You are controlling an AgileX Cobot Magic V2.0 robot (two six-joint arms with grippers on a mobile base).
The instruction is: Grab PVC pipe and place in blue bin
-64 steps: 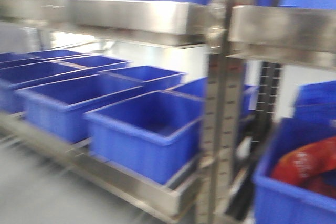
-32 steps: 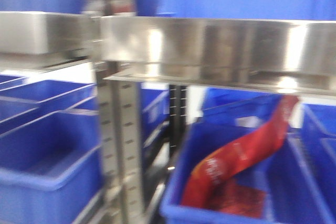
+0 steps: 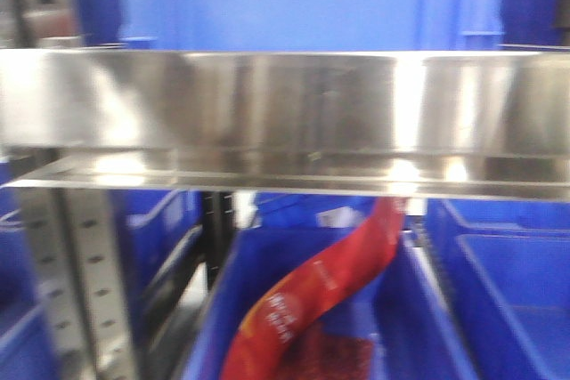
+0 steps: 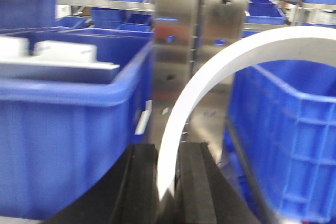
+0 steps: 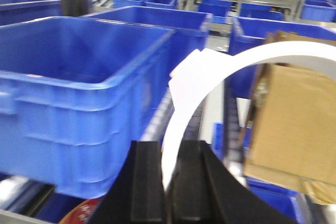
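1. Right, we scan all three views for the PVC pipe, and nothing reads plainly as one. It may be hidden or lost in the blur.
2. The one candidate is a white curved band (image 4: 273, 45) rising out of the left gripper (image 4: 169, 153). A matching white curved band (image 5: 181, 114) rises from the right gripper (image 5: 170, 150), so we cannot tell whether these are pipe or part of the rig.
3. On each arm the black jaws stand close together with the band in the narrow gap. Whether they are pinching it, we cannot tell.
4. As for handling, we judge PVC pipe light, stiff and smooth-skinned, apt to slip or roll. A hold across its middle should keep it balanced.
5. Now the pose: the left wrist sits roughly level, aimed at a stainless steel upright (image 4: 181, 35). A deep blue plastic bin (image 4: 68, 129) lies to one side and a ribbed blue plastic bin (image 4: 283, 140) to the other.
6. The right wrist is level too, with a large open blue plastic bin (image 5: 79, 98) on one side and a brown cardboard box (image 5: 294, 124) on the other.
7. Out front, a stainless steel shelf beam (image 3: 285, 113) fills the view. Below it, a blue plastic crate (image 3: 214, 309) holds a red printed packet (image 3: 329, 282).
8. Neither gripper is over an open bin mouth, so the placing looks not yet done.
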